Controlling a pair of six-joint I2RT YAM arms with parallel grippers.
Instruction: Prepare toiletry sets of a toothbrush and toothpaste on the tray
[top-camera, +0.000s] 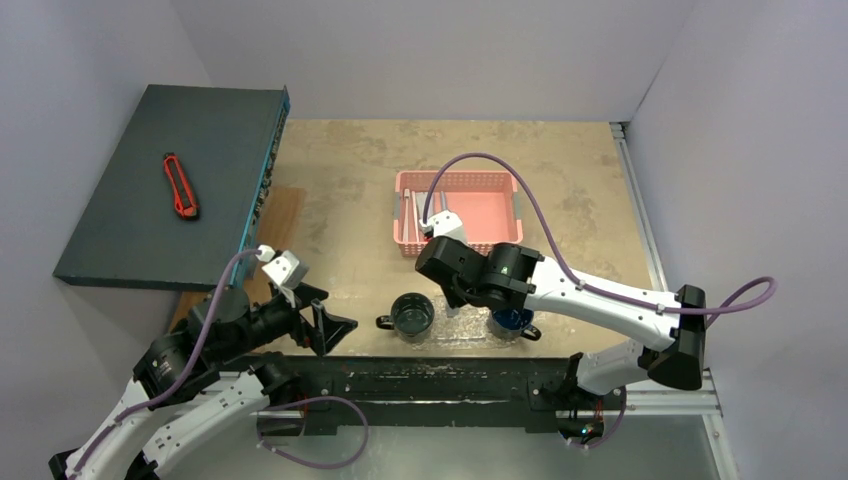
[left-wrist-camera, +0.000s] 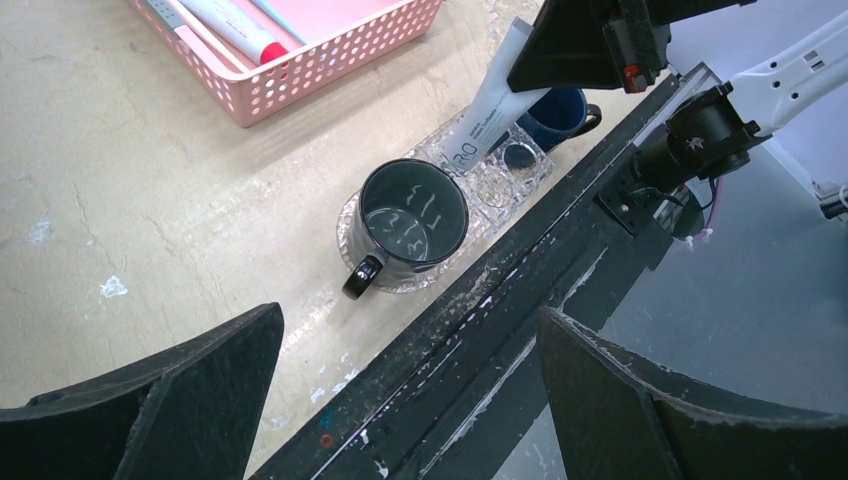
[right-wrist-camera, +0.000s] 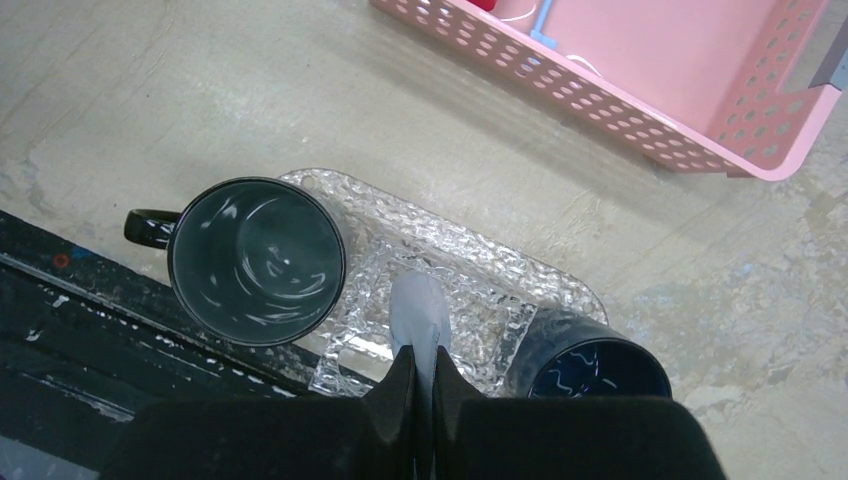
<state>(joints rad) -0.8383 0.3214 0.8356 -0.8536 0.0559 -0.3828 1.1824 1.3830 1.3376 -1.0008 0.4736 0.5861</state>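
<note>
While the right end effector (right-wrist-camera: 421, 362) is shut tight on a grey tube (right-wrist-camera: 420, 312), the tube hangs down over the middle of the tray (right-wrist-camera: 455, 248). The low end of the tube is right by the bumpy tray, but I cannot tell if it touches. The tray is clear and lies on the worktop (top-camera: 350, 210), near the front edge.

Two mugs stand up straight on the tray. The green mug (right-wrist-camera: 257, 260) is at the left end, with its handle pointing left. The blue mug (right-wrist-camera: 598, 370) is at the right end. The tube is between them and touches neither one.

The left end effector (left-wrist-camera: 410, 400) is wide open with nothing in it. It hangs just to the left of the green mug, above the front edge of the worktop.

Behind the tray sits a pink basket (top-camera: 470, 212) with holes in its walls. Inside it lie a second tube (left-wrist-camera: 232, 24) with a red cap and a pale-blue toothbrush (right-wrist-camera: 541, 32).

Far to the left is a big dark box (top-camera: 150, 215) with a red knife (top-camera: 180, 186) lying on top.
</note>
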